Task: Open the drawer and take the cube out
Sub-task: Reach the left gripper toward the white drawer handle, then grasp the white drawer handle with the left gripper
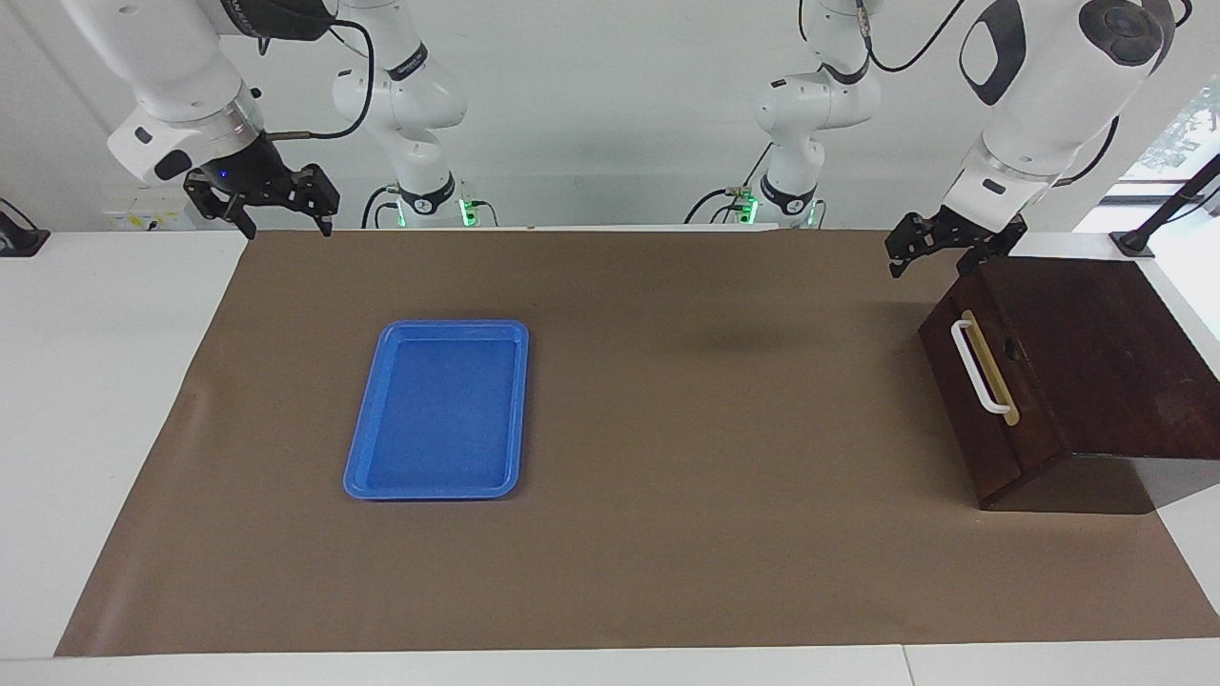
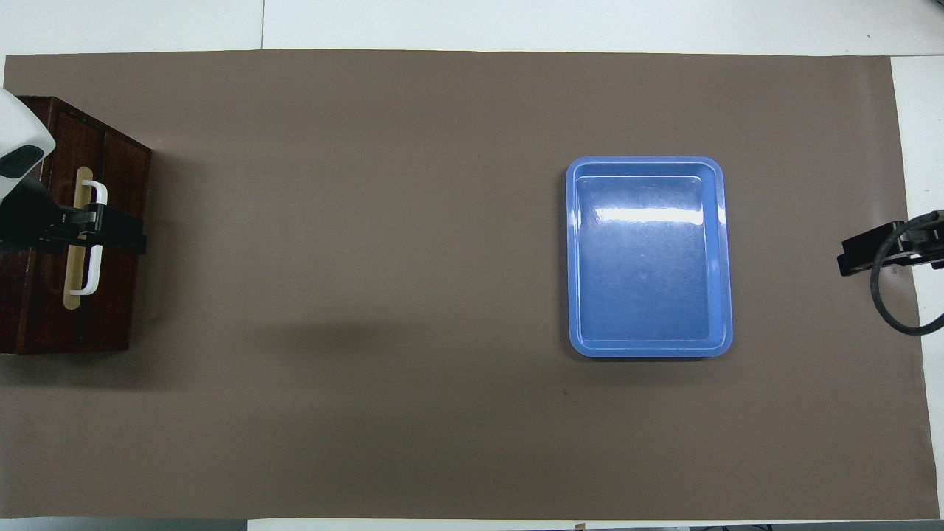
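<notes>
Drawer (image 1: pixel 991 381) interior hidden; box (image 2: pixel 44 324) edge-cropped.

Two arms (image 1: pixel 400 86) of glossy white, rounded shell segments are seen, with black rings at the joints. Black oval insets are set into the left arm's (image 1: pixel 1048 86) upper shell. A small blue light is noted on the right arm's wrist. Black cables are looped along both arms and clipped near the joints; a cable loop hangs beside the right gripper (image 1: pixel 276 195). Green lights are lit at both bases. Both grippers are black, of angular linked parts; the left gripper (image 1: pixel 944 243) is mounted on a white flange with a dark slot.
</notes>
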